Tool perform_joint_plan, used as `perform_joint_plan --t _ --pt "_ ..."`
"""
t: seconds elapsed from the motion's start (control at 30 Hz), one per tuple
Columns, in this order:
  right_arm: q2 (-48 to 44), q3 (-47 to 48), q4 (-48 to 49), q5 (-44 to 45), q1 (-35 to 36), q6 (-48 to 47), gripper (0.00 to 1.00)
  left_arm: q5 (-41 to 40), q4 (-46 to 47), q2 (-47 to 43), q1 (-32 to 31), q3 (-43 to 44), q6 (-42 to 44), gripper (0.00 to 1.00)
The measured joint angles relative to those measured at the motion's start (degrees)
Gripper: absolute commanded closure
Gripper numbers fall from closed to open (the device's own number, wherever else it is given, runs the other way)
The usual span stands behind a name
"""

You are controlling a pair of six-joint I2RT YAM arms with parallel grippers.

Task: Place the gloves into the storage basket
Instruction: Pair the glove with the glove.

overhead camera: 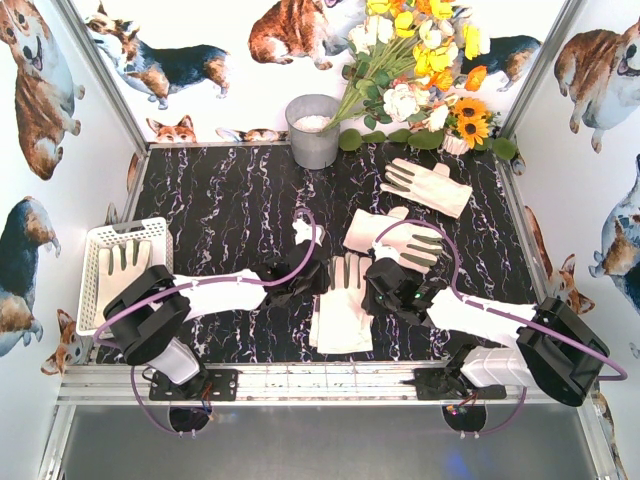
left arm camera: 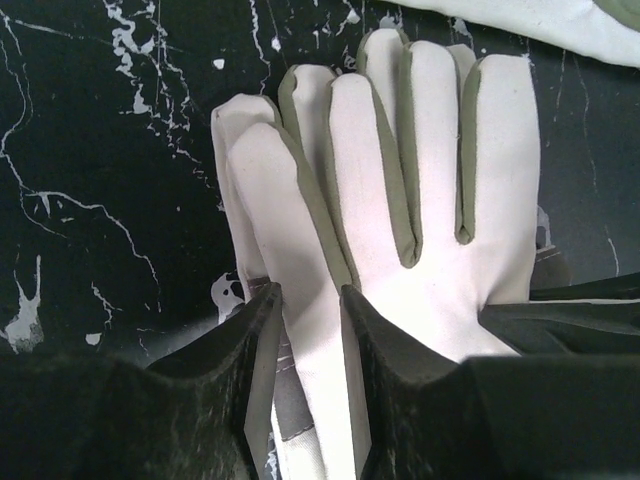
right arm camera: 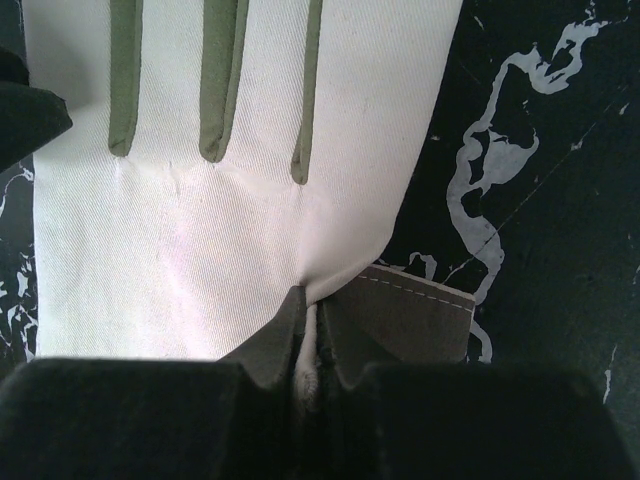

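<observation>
A cream glove [overhead camera: 340,312] with olive finger edges lies flat at the table's front middle, between my two grippers. In the left wrist view my left gripper [left arm camera: 310,297] has its jaws part open astride the glove's [left arm camera: 420,180] thumb-side edge, and the fabric is not squeezed. My right gripper [right arm camera: 312,300] is shut on a pinched fold at the glove's [right arm camera: 200,200] edge, beside a grey-olive flap [right arm camera: 410,320]. In the top view the left gripper [overhead camera: 303,278] and right gripper [overhead camera: 386,286] flank the glove. The white slotted basket [overhead camera: 93,243] stands at the left edge with one glove [overhead camera: 122,268] inside.
Two more gloves lie behind the right gripper, one near [overhead camera: 400,240] and one further back [overhead camera: 425,185]. A grey metal bucket [overhead camera: 313,130] and a bunch of flowers [overhead camera: 420,70] stand at the back. Purple cables loop over both arms.
</observation>
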Motion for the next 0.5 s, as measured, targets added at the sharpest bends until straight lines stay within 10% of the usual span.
perform_joint_plan --t 0.5 --pt "0.13 0.0 0.17 0.0 0.0 0.11 1.0 1.11 0.87 0.13 0.0 -3.78 -3.56 0.83"
